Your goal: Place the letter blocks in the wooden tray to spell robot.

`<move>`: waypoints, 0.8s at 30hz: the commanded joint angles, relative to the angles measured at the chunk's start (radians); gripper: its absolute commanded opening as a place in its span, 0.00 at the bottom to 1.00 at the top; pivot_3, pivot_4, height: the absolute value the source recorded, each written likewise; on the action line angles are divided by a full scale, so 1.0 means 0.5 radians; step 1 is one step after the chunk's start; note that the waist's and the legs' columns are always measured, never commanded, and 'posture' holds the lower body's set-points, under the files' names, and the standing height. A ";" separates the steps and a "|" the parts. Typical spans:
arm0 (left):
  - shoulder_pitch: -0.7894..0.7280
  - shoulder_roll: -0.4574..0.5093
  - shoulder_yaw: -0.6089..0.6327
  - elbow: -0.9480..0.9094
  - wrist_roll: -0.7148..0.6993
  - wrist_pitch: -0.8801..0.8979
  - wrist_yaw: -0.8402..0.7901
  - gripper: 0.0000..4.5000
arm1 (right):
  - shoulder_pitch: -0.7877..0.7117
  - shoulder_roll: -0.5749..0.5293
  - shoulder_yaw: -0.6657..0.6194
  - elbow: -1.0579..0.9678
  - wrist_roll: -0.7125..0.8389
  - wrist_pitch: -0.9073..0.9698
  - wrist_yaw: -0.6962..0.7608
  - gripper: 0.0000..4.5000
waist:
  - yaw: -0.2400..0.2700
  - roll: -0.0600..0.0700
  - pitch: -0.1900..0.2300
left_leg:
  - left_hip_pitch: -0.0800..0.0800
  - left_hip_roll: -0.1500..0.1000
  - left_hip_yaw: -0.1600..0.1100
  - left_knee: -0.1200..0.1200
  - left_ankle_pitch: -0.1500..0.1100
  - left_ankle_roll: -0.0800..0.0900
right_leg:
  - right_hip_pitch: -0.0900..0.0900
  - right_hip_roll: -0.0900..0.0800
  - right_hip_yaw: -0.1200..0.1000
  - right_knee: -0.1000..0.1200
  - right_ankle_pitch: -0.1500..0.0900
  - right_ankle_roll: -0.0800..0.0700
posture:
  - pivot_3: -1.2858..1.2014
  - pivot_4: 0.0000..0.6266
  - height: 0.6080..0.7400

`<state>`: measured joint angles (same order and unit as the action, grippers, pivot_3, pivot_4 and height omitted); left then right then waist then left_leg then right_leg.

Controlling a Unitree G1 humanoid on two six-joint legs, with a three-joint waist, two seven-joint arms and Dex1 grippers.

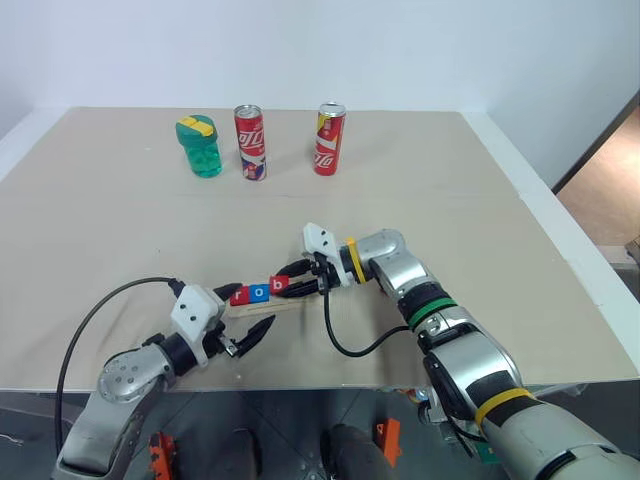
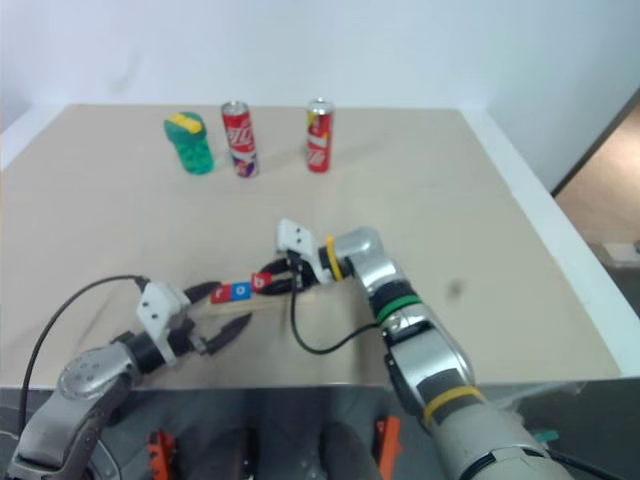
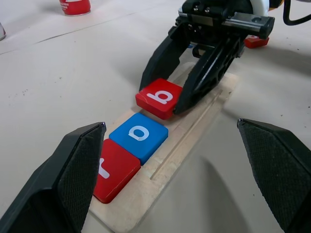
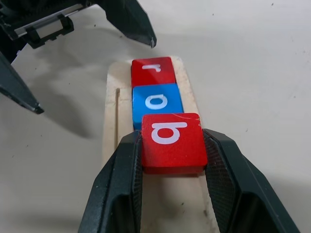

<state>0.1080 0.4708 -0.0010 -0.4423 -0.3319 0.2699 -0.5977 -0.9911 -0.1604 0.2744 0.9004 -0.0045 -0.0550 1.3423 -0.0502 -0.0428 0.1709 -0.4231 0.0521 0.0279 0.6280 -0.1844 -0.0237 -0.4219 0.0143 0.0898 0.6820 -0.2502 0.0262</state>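
Left end effector (image 1: 252, 331) sits at the near end of the wooden tray (image 3: 194, 127), fingers spread wide, nothing between them — one finger each side of the tray's end, neither seen touching it.

Tray lies flat on the counter (image 1: 480, 220), long axis running between the two end effectors. On it, from the left end effector's end:
- red "r" block (image 3: 116, 170), flat on the tray
- blue "o" block (image 3: 139, 136), flat, edge to edge with the "r"
- red "b" block (image 4: 172, 142), clamped between the right end effector's (image 4: 171, 167) two fingers, next in line after the "o"; its edge nearest the "o" rides slightly over that block, so it looks tilted, not fully seated

Right end effector comes in from the tray's far end, pointing along it toward the left one.

One more red block (image 3: 256, 41) lies on the counter just past the tray's far end, behind the right end effector; letter not readable.

Well beyond the tray, at the counter's back: green bottle with a yellow-green cap (image 1: 200, 146), and two red cans (image 1: 250, 142) (image 1: 329, 139), all upright in a row.
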 commanded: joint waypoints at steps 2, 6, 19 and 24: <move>-0.019 -0.009 0.006 -0.015 0.009 -0.047 -0.008 1.00 | 0.070 -0.032 -0.011 -0.249 0.038 0.097 0.006 0.38 | 0.000 0.000 0.000 | 0.000 0.000 0.000 0.000 0.000 0.000 | 0.000 0.000 0.000 0.000 0.000 0.000 | 0.52 0.24 1.00; -0.018 -0.016 0.001 -0.012 0.012 -0.048 -0.008 1.00 | 0.100 -0.032 -0.005 -0.314 0.030 0.115 -0.021 0.38 | 0.000 0.000 0.000 | 0.000 0.000 -0.001 0.000 0.000 0.000 | 0.000 0.001 -0.001 0.000 0.000 0.000 | 0.52 0.24 1.00; -0.017 -0.045 0.001 -0.009 0.023 -0.054 0.000 1.00 | 0.129 -0.030 0.025 -0.372 0.018 0.199 -0.026 0.75 | 0.000 0.000 0.000 | 0.000 0.000 0.000 0.000 0.000 0.000 | 0.000 0.000 -0.001 0.000 0.000 0.000 | 0.52 0.24 1.00; -0.012 -0.050 0.002 -0.007 0.028 -0.057 0.000 1.00 | 0.133 -0.031 0.017 -0.392 0.023 0.183 -0.038 0.99 | 0.000 0.000 0.000 | 0.000 0.000 0.000 0.000 0.000 0.000 | 0.000 0.001 -0.001 0.000 0.000 0.000 | 0.52 0.24 1.00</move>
<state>0.1042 0.4477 -0.0032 -0.4389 -0.3210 0.2625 -0.5974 -0.9176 -0.1741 0.2829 0.7506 -0.0047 0.0453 1.3247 -0.0502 -0.0428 0.1709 -0.4232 0.0522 0.0276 0.6280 -0.1844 -0.0237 -0.4220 0.0146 0.0894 0.6820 -0.2503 0.0264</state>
